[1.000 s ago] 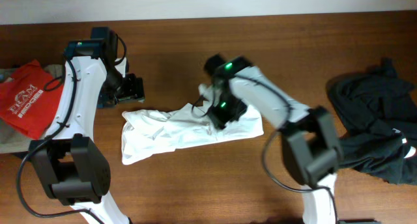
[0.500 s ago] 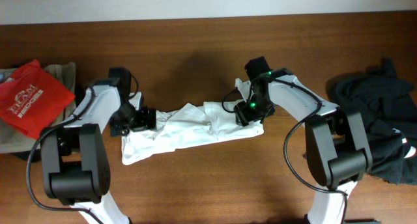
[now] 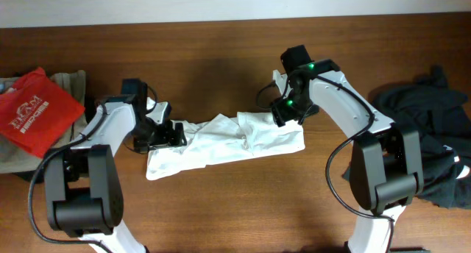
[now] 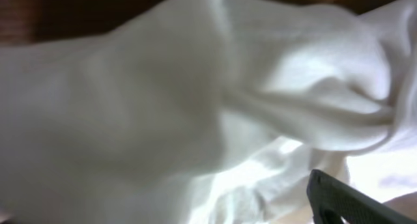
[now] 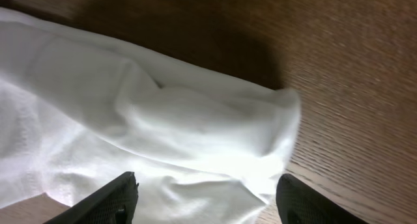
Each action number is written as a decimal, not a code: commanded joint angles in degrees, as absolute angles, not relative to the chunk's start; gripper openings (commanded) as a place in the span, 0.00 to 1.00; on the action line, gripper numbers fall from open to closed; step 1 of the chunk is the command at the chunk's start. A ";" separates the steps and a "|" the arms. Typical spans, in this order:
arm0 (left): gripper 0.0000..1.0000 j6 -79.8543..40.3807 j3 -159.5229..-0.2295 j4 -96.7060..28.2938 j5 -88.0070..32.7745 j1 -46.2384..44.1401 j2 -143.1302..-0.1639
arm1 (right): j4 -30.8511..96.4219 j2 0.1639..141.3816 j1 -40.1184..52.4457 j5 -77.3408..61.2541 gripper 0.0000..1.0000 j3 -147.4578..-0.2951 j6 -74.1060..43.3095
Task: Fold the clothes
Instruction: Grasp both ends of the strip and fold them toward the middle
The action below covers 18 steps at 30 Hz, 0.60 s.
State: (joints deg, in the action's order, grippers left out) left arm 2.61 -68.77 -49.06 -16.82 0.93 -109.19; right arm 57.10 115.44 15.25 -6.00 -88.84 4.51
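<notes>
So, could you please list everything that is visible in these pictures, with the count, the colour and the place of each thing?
T-shirt: one, white, crumpled at the table's middle, between the two arms.
Red bag: one, red with white lettering, at the left edge.
Cloth: one, beige, beside the Red bag and partly under it.
Black clothes: one pile, black, at the right edge.
Table: one, brown wood, under everything.
Left end effector: one, black, at the T-shirt's left end; open wide.
Right end effector: one, black, over the T-shirt's right end, fingers apart.
</notes>
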 commanded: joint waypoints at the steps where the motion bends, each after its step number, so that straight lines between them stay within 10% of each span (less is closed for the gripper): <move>1: 0.99 3.11 -73.08 -53.32 -12.60 3.46 -110.98 | 57.91 115.04 14.52 -5.08 0.72 -89.56 3.99; 13: 0.99 3.11 -66.41 -45.80 -11.60 3.51 -112.84 | 59.42 115.04 14.55 -5.32 0.72 -89.54 3.95; 17: 0.42 3.11 -66.13 -45.95 -15.99 2.66 -112.84 | 59.83 115.04 14.31 -5.23 0.70 -89.60 3.95; 18: 0.07 3.11 -66.22 -46.00 -16.34 2.63 -112.81 | 59.88 115.00 13.39 -4.80 0.71 -89.71 3.66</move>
